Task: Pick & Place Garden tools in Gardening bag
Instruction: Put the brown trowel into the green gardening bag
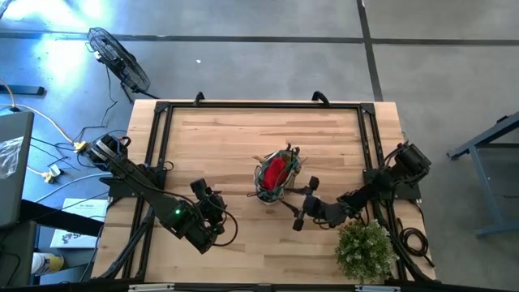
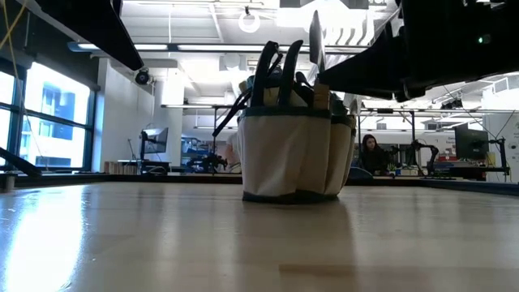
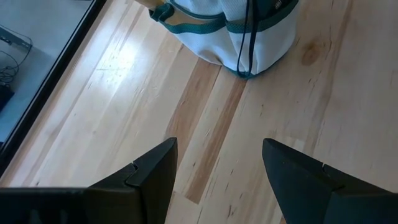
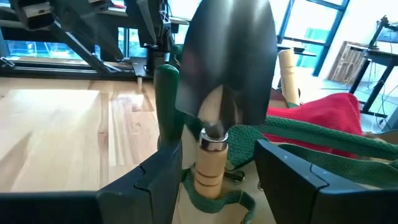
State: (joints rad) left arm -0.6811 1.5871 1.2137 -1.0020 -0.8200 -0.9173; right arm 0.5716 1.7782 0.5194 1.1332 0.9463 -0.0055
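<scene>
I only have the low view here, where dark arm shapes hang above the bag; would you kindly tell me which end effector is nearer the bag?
Observer: The right end effector; it sits just beside the gardening bag, on the side toward the potted plant.
Operator: Thank you. Is it holding anything?
Observer: It doesn't appear so; it is open, either side of the wooden handle of a trowel that stands blade-up in a bag pocket.
Operator: And the left one?
Observer: The left end effector is open and empty over bare table, off the bag's other side.
</scene>
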